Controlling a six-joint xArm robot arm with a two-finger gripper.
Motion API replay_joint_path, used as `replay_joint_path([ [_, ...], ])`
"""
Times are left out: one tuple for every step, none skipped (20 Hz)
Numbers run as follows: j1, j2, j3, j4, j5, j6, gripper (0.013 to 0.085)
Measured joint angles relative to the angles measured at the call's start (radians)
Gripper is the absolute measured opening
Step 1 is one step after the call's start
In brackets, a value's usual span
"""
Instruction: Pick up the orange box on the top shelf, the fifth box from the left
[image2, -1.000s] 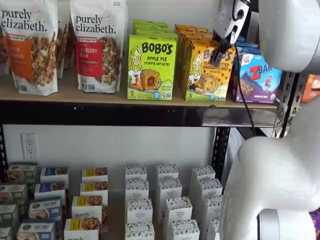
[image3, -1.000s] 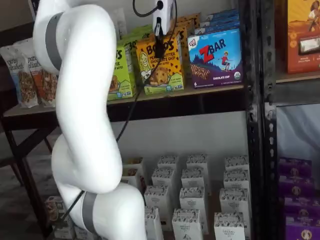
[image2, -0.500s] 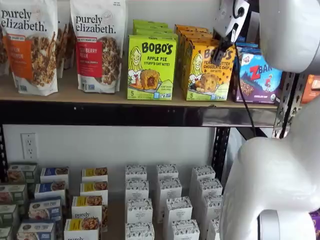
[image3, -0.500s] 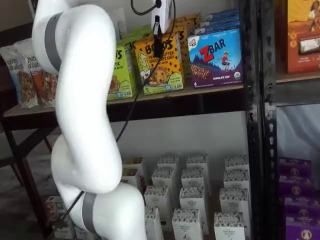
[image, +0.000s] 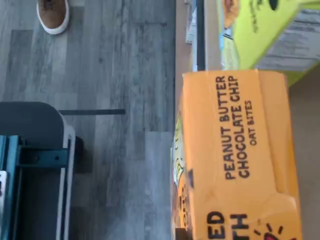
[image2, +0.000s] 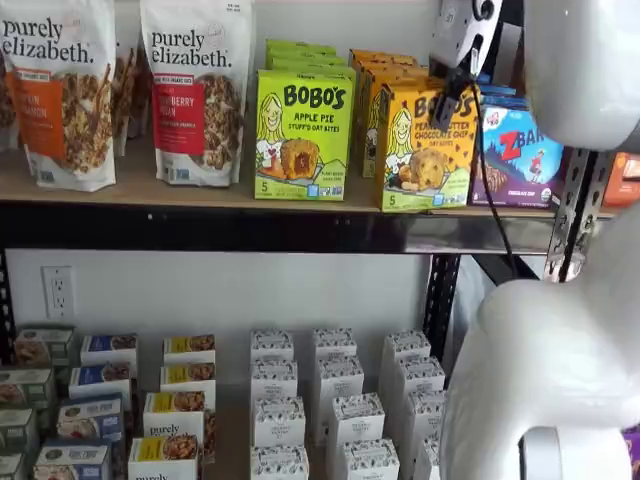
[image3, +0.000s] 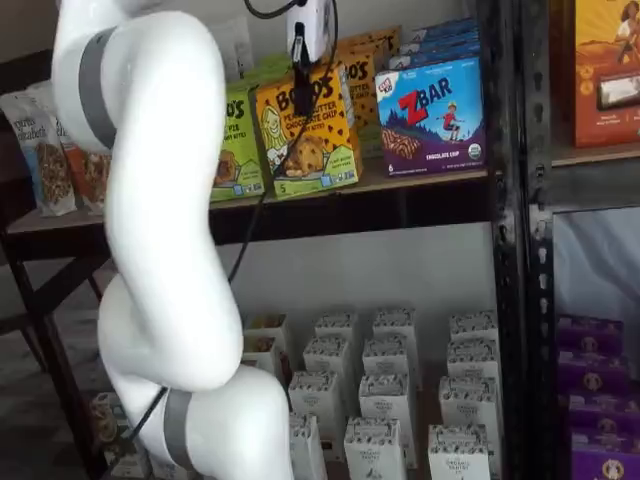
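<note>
A: What has been changed since a moment ago?

B: The orange box (image2: 425, 146) has been pulled forward to the front edge of the top shelf (image2: 250, 228) and is tipped a little. The gripper (image2: 452, 92) is clamped on its top.

A: What is it made of?

B: Smooth cardboard, with flat sides and square corners.

A: What is close by?

B: A green Bobo's Apple Pie box (image2: 303, 134) is seen beside it, and a blue ZBar box (image3: 431, 117) on the other side. A black cable (image2: 487, 180) is hung in front.
</note>
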Motion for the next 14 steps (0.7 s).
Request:
replay_joint_path([
  [0.003, -0.011, 0.007, 0.000, 0.009, 0.004, 0.0370],
  [0.005, -0.020, 0.013, 0.000, 0.014, 0.007, 0.0370],
  [0.007, -0.030, 0.021, 0.001, 0.017, 0.009, 0.0370],
  [0.009, -0.046, 0.034, 0.001, 0.020, 0.012, 0.0370],
  [0.011, -0.061, 0.047, 0.001, 0.023, 0.015, 0.0370],
  [0.013, -0.078, 0.062, -0.001, 0.026, 0.017, 0.0370],
  [0.014, -0.096, 0.079, -0.003, 0.027, 0.018, 0.0370],
  [0.015, -0.110, 0.093, -0.003, 0.026, 0.019, 0.0370],
  [0.015, -0.126, 0.110, -0.001, 0.023, 0.019, 0.0370],
  [0.015, -0.140, 0.124, 0.001, 0.021, 0.019, 0.0370],
  [0.015, -0.155, 0.138, 0.000, 0.022, 0.020, 0.0370],
  [0.015, -0.169, 0.152, -0.001, 0.023, 0.019, 0.0370],
  [0.013, -0.182, 0.164, -0.002, 0.026, 0.018, 0.0370],
  [0.012, -0.194, 0.175, -0.003, 0.027, 0.017, 0.0370],
])
